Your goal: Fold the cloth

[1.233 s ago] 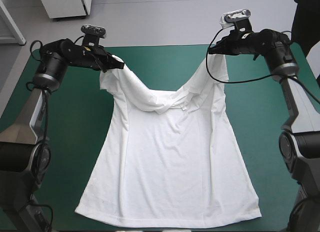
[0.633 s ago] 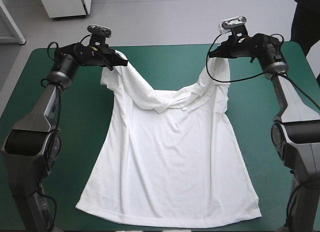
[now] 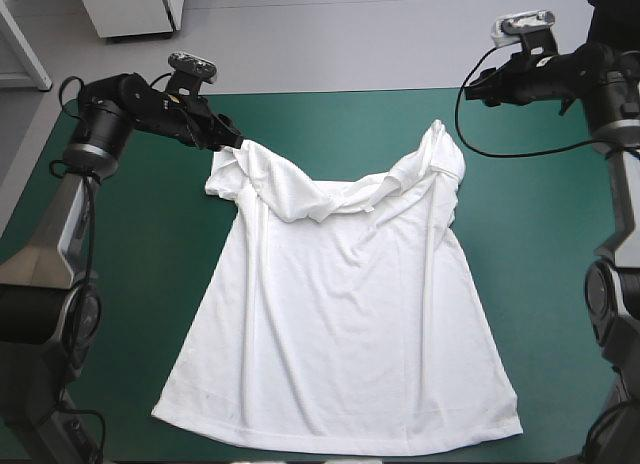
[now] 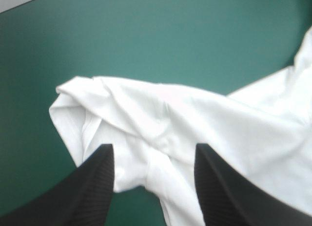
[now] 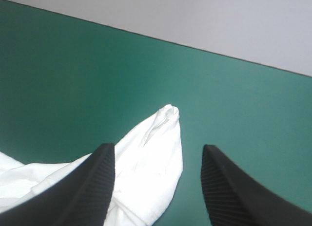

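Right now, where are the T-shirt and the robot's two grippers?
T-shirt (image 3: 340, 324): high view, middle of its flat body.
left gripper (image 3: 230, 136): high view, between its open fingertips.
right gripper (image 3: 476, 86): high view, between its open fingertips.

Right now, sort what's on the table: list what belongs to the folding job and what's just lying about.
Belongs to the job:
- T-shirt, white, spread flat, collar end rumpled
- left gripper, open over one shoulder of the shirt
- right gripper, open, apart from the shirt

Just lying about:
- nothing loose in view; only the teal-green cover under the shirt
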You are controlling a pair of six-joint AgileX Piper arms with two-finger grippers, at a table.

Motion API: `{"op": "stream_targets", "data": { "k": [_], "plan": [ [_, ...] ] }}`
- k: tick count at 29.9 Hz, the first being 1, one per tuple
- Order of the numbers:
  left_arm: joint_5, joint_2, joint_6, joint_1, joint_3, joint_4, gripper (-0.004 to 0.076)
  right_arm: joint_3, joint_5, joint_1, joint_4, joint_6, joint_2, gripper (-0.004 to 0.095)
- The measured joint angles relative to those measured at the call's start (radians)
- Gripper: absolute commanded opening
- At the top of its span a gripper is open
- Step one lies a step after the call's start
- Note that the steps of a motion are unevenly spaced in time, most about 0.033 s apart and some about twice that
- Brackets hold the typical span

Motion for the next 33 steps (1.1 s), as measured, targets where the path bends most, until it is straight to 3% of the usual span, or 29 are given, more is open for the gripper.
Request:
{"op": "stream_targets", "data": {
  "k": [4, 9, 18, 23, 28, 33],
  "plan": [
    [0.119, -0.122, -0.077, 0.000, 0.000, 0.068, 0.0379, 0.120, 0.018, -0.003, 0.004, 0.005, -0.174, 0.0514],
    [0.194, -0.308, -0.137, 0.000, 0.074, 0.123, 0.0379, 0.397, 0.030, 0.002, 0.000, 0.022, -0.392, 0.0514],
    [0.219, -0.701, -0.183, -0.033, 0.595, 0.176, 0.0379, 0.878, 0.033, 0.022, -0.020, 0.088, -0.806, 0.0510],
    [0.221, -0.809, -0.224, -0.098, 0.855, 0.174, 0.0379, 0.987, 0.126, 0.100, -0.092, 0.155, -0.929, 0.0510],
    [0.217, -0.832, -0.240, -0.113, 0.961, 0.172, 0.0379, 1.004, 0.271, 0.185, -0.214, 0.250, -0.954, 0.0510],
    [0.206, -0.832, -0.244, -0.114, 1.018, 0.196, 0.0379, 1.004, 0.320, 0.213, -0.283, 0.294, -0.956, 0.0510]
  ]
}}
